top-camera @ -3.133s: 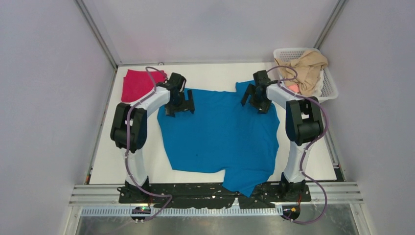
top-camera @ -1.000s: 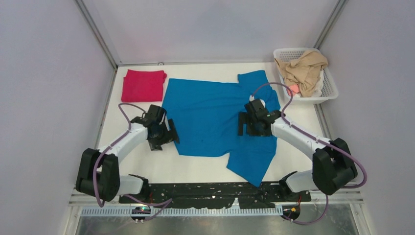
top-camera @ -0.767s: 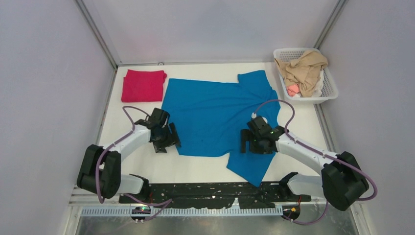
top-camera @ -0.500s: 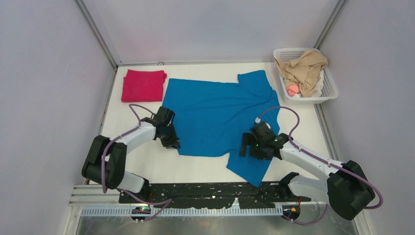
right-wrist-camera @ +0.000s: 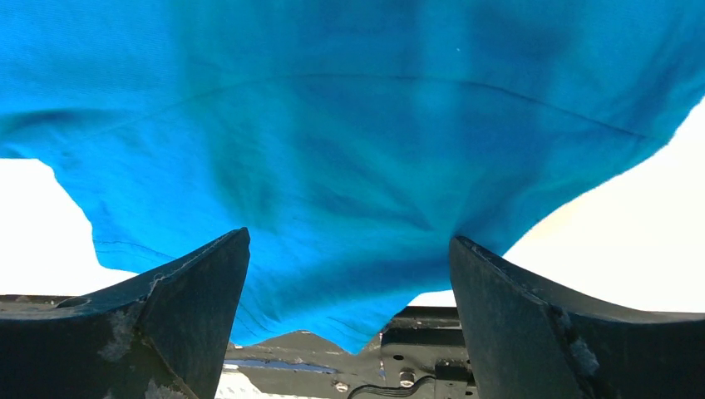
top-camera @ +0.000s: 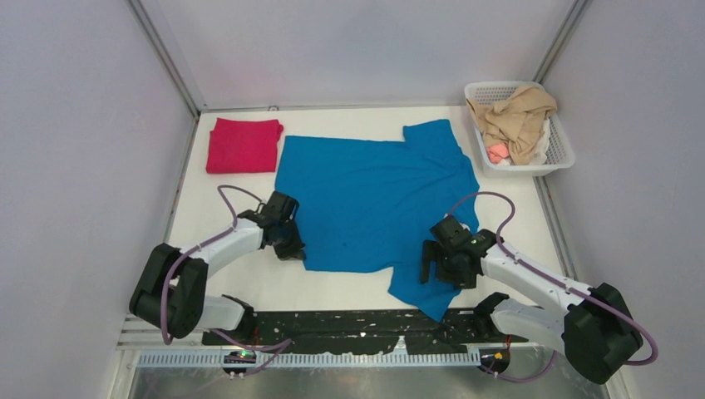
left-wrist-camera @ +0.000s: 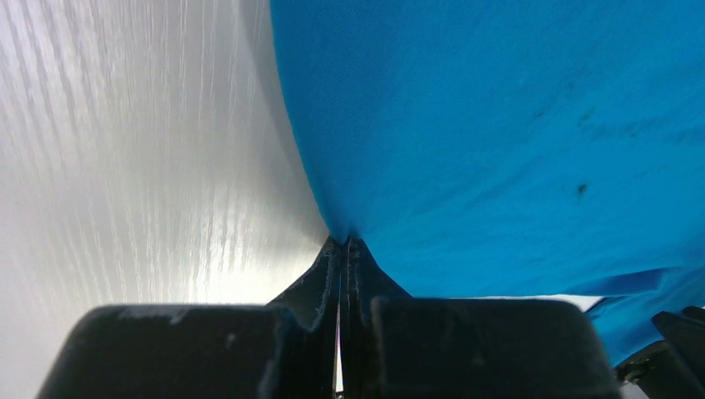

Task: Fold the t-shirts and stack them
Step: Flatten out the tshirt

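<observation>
The bright blue t-shirt (top-camera: 374, 199) lies spread flat in the middle of the table, with one flap reaching the near edge at the right. My left gripper (top-camera: 291, 248) is at the shirt's near-left edge. In the left wrist view the gripper (left-wrist-camera: 342, 243) is shut, with the blue t-shirt (left-wrist-camera: 499, 125) pinched and puckered at its tips. My right gripper (top-camera: 439, 270) hovers open over the near-right flap. In the right wrist view the gripper (right-wrist-camera: 349, 258) has its fingers wide apart and the blue t-shirt (right-wrist-camera: 349, 141) lies below them. The crimson t-shirt (top-camera: 243, 145) lies folded at the back left.
A white basket (top-camera: 559, 158) at the back right corner holds beige cloth (top-camera: 515, 116). Grey walls close in the table on the left, back and right. The arms' black base rail (top-camera: 349, 326) runs along the near edge, under the tip of the blue flap.
My left gripper has gone from open to shut on the blue shirt's near-left edge. My right gripper has moved towards the near edge over the right flap and stayed open.
</observation>
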Robot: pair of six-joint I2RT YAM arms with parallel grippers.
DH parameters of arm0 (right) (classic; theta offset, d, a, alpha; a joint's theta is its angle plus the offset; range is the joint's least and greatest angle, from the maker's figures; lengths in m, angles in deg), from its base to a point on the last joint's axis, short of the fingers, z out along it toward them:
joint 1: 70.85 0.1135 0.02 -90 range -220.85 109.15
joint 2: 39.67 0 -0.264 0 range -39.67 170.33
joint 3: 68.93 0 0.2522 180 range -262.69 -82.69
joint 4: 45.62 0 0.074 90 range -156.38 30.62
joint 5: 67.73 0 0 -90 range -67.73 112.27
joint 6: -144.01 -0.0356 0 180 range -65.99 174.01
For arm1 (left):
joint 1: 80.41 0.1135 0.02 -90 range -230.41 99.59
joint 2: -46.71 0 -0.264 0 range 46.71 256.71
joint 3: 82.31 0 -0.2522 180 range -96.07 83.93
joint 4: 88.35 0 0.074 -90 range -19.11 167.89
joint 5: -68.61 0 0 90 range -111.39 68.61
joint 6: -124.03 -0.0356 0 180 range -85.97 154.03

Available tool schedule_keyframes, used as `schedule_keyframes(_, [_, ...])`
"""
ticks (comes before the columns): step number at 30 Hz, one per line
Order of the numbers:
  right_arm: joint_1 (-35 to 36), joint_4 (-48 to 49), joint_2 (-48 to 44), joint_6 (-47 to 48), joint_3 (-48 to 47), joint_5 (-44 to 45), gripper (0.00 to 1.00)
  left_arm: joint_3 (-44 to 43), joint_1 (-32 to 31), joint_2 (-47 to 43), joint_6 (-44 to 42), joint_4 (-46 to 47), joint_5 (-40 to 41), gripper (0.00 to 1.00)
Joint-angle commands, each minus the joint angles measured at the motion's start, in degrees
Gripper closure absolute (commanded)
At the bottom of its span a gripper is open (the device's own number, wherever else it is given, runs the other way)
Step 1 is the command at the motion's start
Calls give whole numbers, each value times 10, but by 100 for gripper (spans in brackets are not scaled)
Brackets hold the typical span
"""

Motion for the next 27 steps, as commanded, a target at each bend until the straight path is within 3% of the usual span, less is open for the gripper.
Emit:
schedule_keyframes(1, [4,-34,-11,1,-14,-22,5,34,-22,-27,25,-86,64,100])
schedule_keyframes(5, [4,-60,-13,12,-6,-57,5,34,-24,-36,33,-84,75,100])
schedule_keyframes(11, [4,-70,-74,10,-40,5,5,-31,-25,-31,33,-125,118,100])
schedule_keyframes(15, [3,-63,-110,4,-77,76,5,-156,-73,5,45,-231,218,100])
schedule_keyframes(23, [1,-64,-113,31,-102,122,5,-444,-124,230,-10,-341,257,100])
schedule_keyframes(27, [-3,-43,-108,47,-99,119,5,-590,-152,335,-60,-351,261,100])
